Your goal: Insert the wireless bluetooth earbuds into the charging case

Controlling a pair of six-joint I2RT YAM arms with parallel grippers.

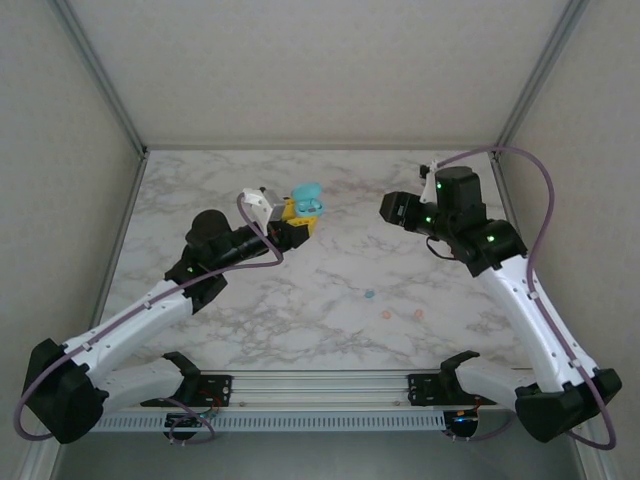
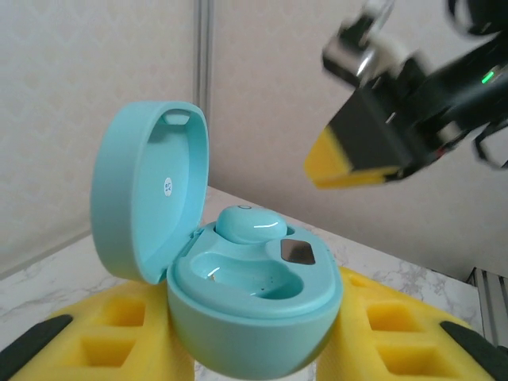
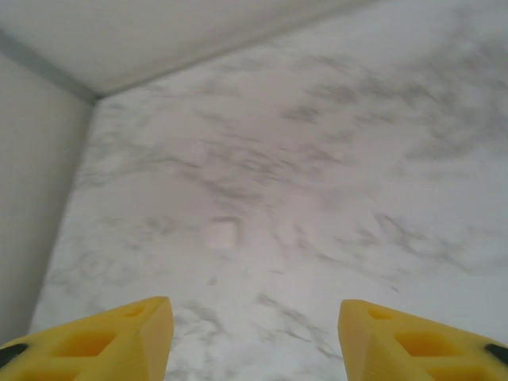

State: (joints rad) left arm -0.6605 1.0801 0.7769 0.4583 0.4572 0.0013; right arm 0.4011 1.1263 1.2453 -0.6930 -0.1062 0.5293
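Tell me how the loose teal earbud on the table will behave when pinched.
The small teal plastic earbud looks tiny beside the right tool, so probably light and easily flicked away. Its twin, seated in the open teal charging case, is rounded and glossy, so this one may slip from a grip or roll on the marble table.

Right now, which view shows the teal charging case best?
Left wrist: the teal charging case sits close up, lid open, one teal earbud seated, the other socket empty. Top external shows the case small, held by the left claw.
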